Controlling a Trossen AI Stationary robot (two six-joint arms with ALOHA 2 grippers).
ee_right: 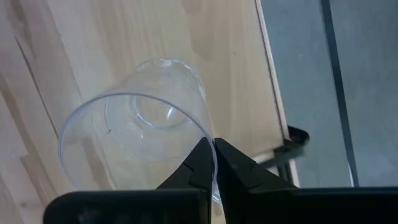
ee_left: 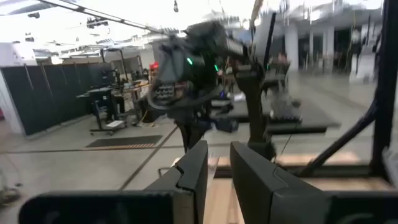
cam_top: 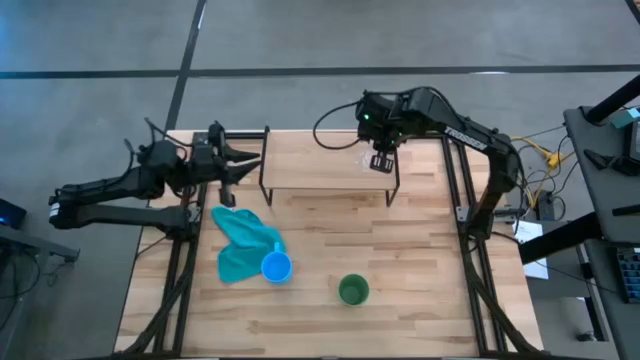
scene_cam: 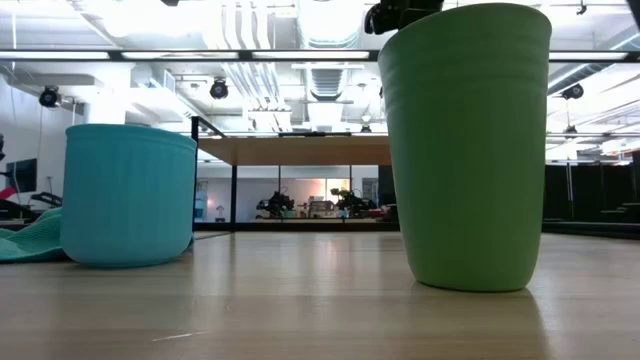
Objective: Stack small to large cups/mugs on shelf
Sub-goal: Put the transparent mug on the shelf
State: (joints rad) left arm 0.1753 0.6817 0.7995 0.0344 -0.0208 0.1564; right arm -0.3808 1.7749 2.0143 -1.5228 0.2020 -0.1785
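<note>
The clear glass cup [ee_right: 143, 130] is in my right gripper [ee_right: 213, 155], which hovers over the right end of the light-wood shelf [cam_top: 320, 175] at the table's far side [cam_top: 381, 163]. The blue cup [cam_top: 277, 267] stands near the table's front with the teal cloth [cam_top: 240, 245] beside it. The green cup [cam_top: 353, 290] stands upright to its right. In the low view the green cup [scene_cam: 465, 150] and blue cup [scene_cam: 130, 195] fill the foreground. My left gripper [cam_top: 250, 162] waits, slightly open, level with the shelf's left end. My right gripper pinches the clear cup's wall at its rim [ee_right: 208, 140], one finger inside the mouth and one outside. The fingers come from above, pointing down. The cup sits tilted over the shelf board; whether its base touches the board cannot be told.
The shelf's thin black legs [ee_right: 292, 140] stand along the middle of the table's far side. The teal cloth lies crumpled between the shelf and the blue cup. The arms' black frames run along both table sides. Bare wood [cam_top: 420, 240] lies in front of the shelf.
</note>
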